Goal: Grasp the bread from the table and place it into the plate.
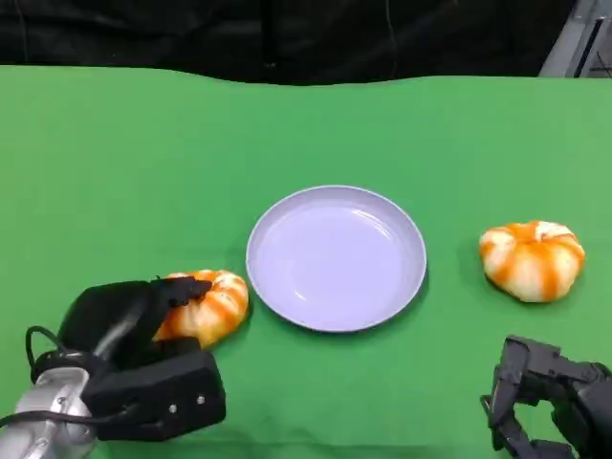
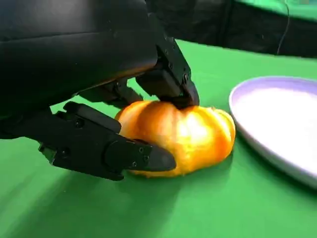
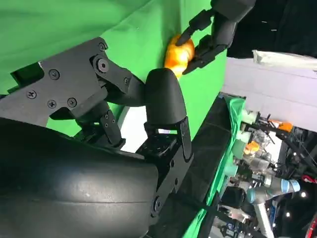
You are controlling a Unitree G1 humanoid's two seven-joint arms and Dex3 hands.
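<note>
Left robot hand [image 1: 143, 320] closes around the bread [image 2: 181, 136] on the table [image 1: 115, 163], plate [image 1: 337, 256] just beyond its fingertips; bread judged light, soft, squashable, so hold across its ridged flanks gently; right robot hand [image 1: 550, 402] idle, fingers curled, empty.

Orange-and-white striped bread [image 1: 206, 304] by black left hand [image 1: 129, 325], second orange-and-white striped bread [image 1: 532, 259], pale lavender plate [image 1: 336, 258], bright green tablecloth [image 1: 134, 182], black right hand [image 1: 550, 397], dark backdrop [image 1: 287, 38].
</note>
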